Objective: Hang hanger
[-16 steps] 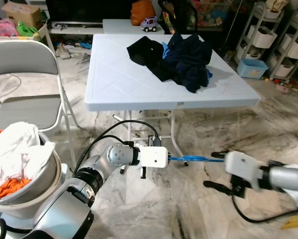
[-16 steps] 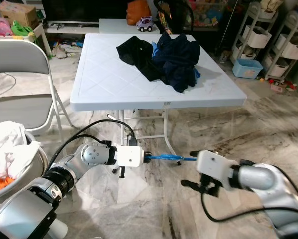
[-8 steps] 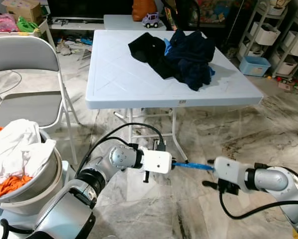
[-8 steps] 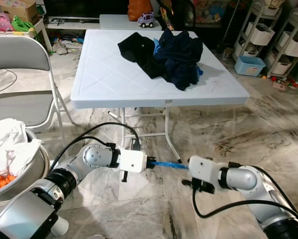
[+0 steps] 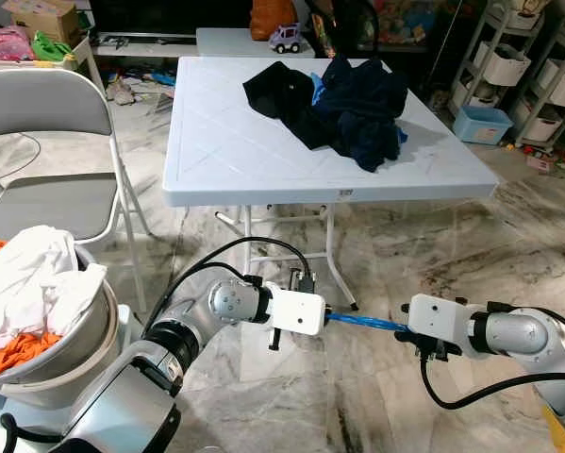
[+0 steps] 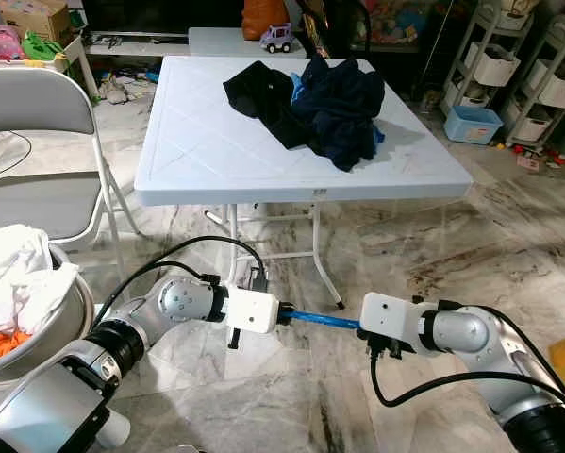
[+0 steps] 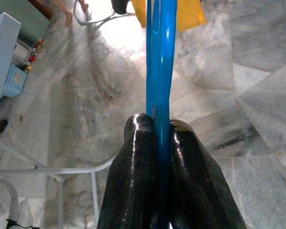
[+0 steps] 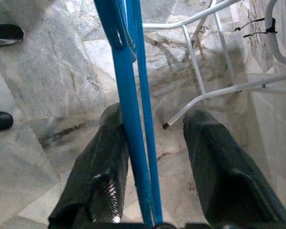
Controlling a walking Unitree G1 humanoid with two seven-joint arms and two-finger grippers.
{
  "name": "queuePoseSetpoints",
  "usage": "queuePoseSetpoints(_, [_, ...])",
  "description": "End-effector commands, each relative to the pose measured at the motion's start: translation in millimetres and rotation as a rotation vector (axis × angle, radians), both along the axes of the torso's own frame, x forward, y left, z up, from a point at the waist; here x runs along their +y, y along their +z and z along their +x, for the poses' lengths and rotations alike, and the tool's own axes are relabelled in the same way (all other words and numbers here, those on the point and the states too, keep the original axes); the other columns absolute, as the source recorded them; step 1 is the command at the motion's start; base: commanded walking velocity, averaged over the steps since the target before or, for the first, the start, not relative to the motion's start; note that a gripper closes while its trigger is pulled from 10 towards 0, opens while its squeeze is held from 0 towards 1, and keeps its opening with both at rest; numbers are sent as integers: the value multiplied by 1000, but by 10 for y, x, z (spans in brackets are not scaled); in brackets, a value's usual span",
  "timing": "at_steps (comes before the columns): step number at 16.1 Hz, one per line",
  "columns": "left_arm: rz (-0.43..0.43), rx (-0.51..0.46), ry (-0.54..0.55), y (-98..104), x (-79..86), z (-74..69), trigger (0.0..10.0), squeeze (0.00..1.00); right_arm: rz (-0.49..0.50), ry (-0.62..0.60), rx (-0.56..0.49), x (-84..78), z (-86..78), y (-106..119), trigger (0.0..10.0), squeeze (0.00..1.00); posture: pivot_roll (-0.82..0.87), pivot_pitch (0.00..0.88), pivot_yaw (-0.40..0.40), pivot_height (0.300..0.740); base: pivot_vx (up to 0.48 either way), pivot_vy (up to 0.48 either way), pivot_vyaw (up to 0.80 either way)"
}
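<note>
A blue hanger (image 5: 367, 323) lies level in the air well above the marble floor, in front of the white table (image 5: 225, 151). My left gripper (image 5: 327, 317) is shut on one end of it; in the left wrist view both fingers (image 7: 138, 157) pinch the blue bar (image 7: 161, 57). At the other end is my right gripper (image 5: 407, 332). In the right wrist view it (image 8: 154, 119) stands open, with the hanger (image 8: 126, 95) running between the two fingers and lying against one of them (image 8: 104, 157).
Dark clothes (image 5: 348, 104) are heaped on the table's far right. The table's thin white legs (image 5: 339, 274) stand just behind the hanger. A grey folding chair (image 5: 46, 189) and a basket of white and orange laundry (image 5: 27, 293) are at my left. Shelves (image 5: 537, 85) stand back right.
My right gripper has come in from the right and its open fingers now straddle the hanger's free end. The left gripper keeps its hold. The camera has shifted slightly.
</note>
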State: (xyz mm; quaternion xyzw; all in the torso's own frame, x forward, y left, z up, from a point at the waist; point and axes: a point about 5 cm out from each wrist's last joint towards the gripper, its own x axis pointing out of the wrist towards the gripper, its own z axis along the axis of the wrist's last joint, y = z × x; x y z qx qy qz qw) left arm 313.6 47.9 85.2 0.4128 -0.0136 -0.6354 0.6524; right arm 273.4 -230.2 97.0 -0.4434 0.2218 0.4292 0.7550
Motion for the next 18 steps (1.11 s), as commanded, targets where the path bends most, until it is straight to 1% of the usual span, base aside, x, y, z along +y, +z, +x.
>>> queuePoseSetpoints(1, [16, 1, -8, -23, -9, -14, 10000, 0, -27, -16, -1, -49, 17, -1, 0, 0, 109, 27, -81, 740, 0, 0, 0])
queuePoseSetpoints(10, [27, -5, 3, -37, 7, -6, 10000, 0, -13, -29, 26, -81, -46, -55, 0, 0, 114, 28, -77, 740, 0, 0, 0])
queuePoseSetpoints(13, [2, 14, 34, -60, 8, -11, 10000, 0, 5, -34, 37, -53, -80, -116, 0, 0, 115, 27, -75, 740, 0, 0, 0])
queuePoseSetpoints(14, [-18, -13, 58, -45, -4, 7, 10000, 1000, 10, -38, 38, -52, -89, -127, 0, 0, 115, 26, -74, 740, 0, 0, 0])
queuePoseSetpoints(15, [-34, -36, 66, -15, -14, 26, 10000, 1000, 13, -43, 41, -57, -98, -140, 0, 0, 113, 26, -74, 740, 0, 0, 0])
queuePoseSetpoints(16, [-62, -98, 70, 45, -27, 54, 10000, 1000, 15, -52, 47, -74, -112, -163, 0, 0, 112, 26, -75, 740, 0, 0, 0])
queuePoseSetpoints(17, [-76, -112, 66, 63, -33, 54, 10000, 1000, 16, -55, 49, -80, -119, -171, 0, 0, 112, 26, -75, 740, 0, 0, 0])
queuePoseSetpoints(18, [-103, -144, 83, 90, -32, 69, 10000, 1000, 17, -58, 51, -87, -130, -181, 0, 0, 110, 26, -75, 740, 0, 0, 0])
